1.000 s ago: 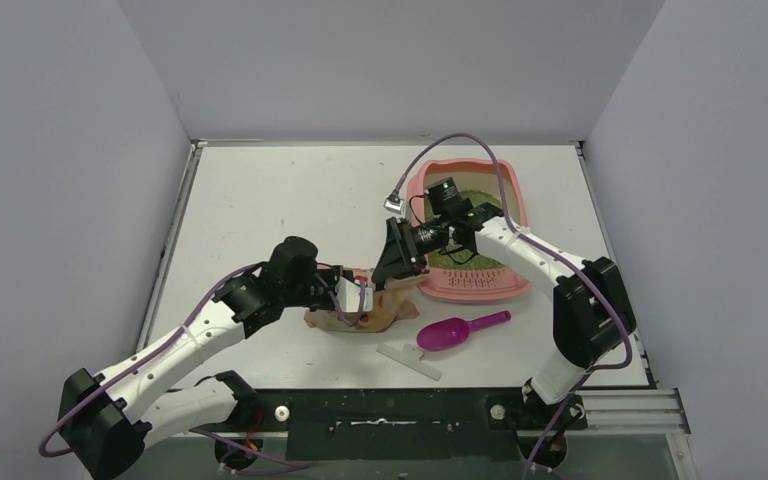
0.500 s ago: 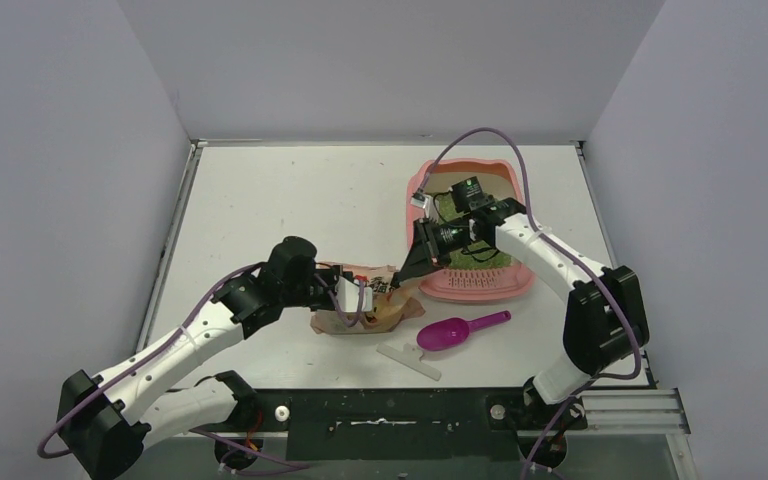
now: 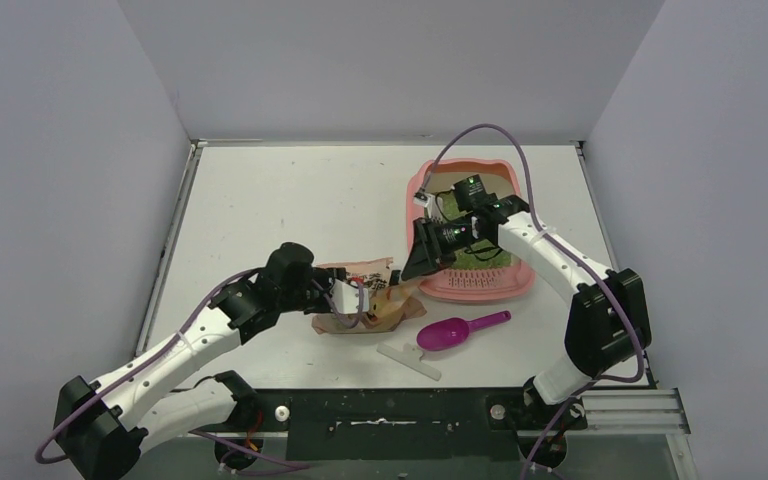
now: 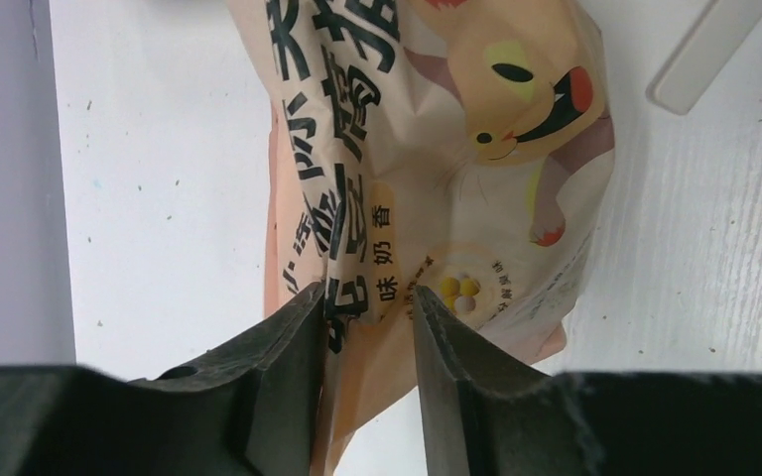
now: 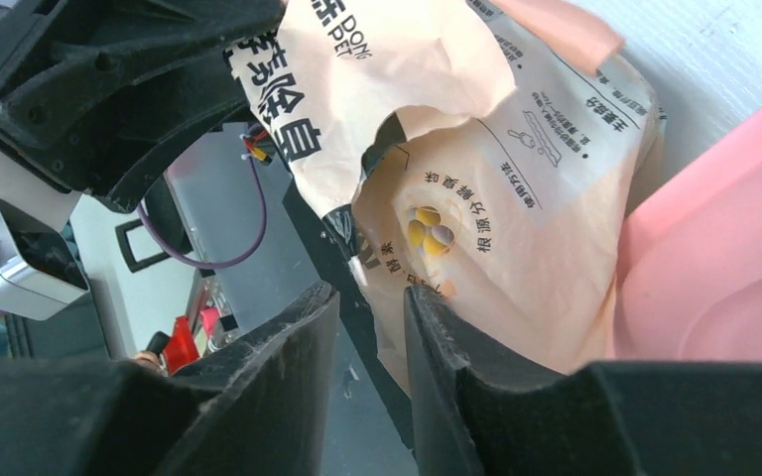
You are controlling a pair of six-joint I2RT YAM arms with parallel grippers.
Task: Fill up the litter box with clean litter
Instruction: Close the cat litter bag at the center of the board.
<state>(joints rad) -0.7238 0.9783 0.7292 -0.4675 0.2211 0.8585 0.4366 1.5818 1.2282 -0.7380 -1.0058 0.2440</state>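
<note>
A printed paper bag [image 4: 437,149] lies on the white surface [image 3: 280,200] between two arms. The left gripper [image 4: 367,297] and right gripper [image 5: 369,293] each meet a bag edge, jaws narrowly apart — whether they pinch it, I cannot tell. The pink litter box [image 3: 472,288] sits far right — green litter [image 3: 490,256] inside.

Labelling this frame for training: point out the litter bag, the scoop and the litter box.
litter bag [image 3: 392,312], top view, crumpled tan side.
scoop [image 3: 442,334], top view, bowl.
litter box [image 3: 480,290], top view, near rim.
</note>
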